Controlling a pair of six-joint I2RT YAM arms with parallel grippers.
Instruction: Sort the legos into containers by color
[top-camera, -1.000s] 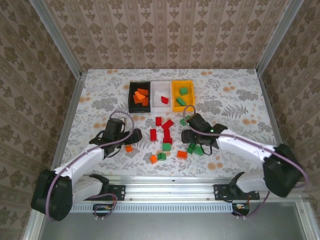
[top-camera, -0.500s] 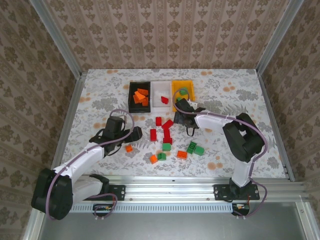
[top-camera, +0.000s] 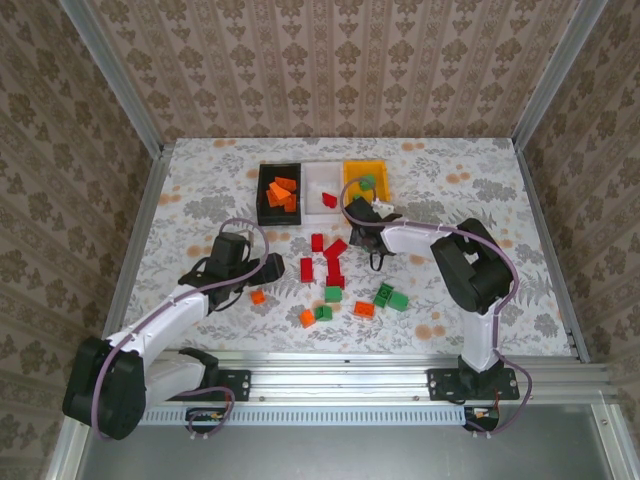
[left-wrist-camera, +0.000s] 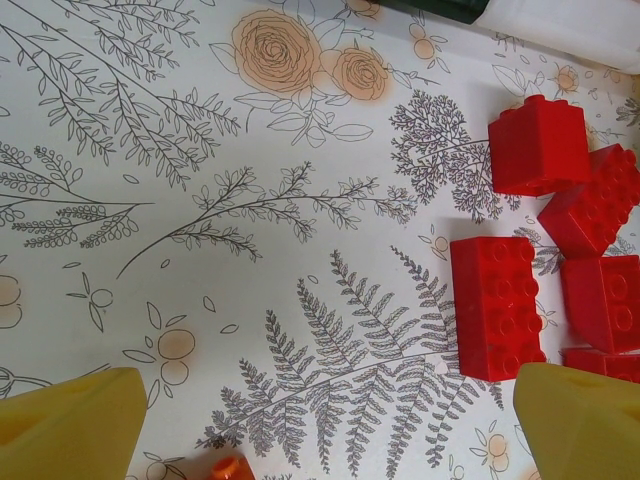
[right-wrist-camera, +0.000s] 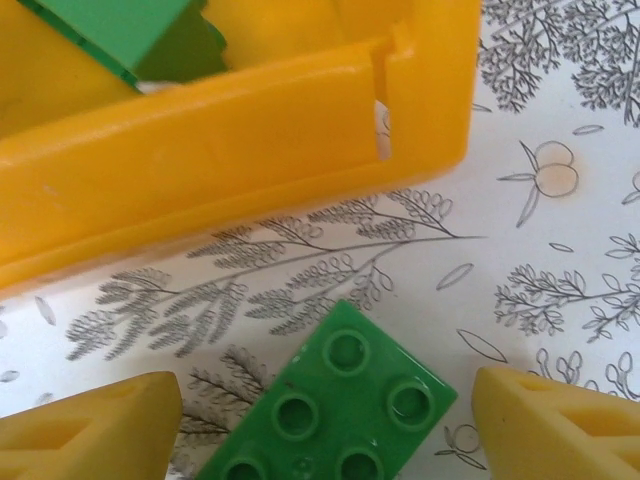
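Left gripper (left-wrist-camera: 330, 400): spread wide, empty, red legos (left-wrist-camera: 497, 305) at 3 o'clock. Right gripper (right-wrist-camera: 327, 388): straddling green lego (right-wrist-camera: 340, 410), studs up; merely flanking, not yet clamped. Yellow bin (right-wrist-camera: 250, 150) just beyond at 12 o'clock, holding green. Likely light, rigid, slick plastic: pinch flat opposite sides, not corners, below studs. Expect no give; slight squeeze suffices.

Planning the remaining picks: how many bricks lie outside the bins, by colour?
red bricks: 5
green bricks: 5, one of them between the fingertips of the right gripper
orange bricks: 3
Total: 13
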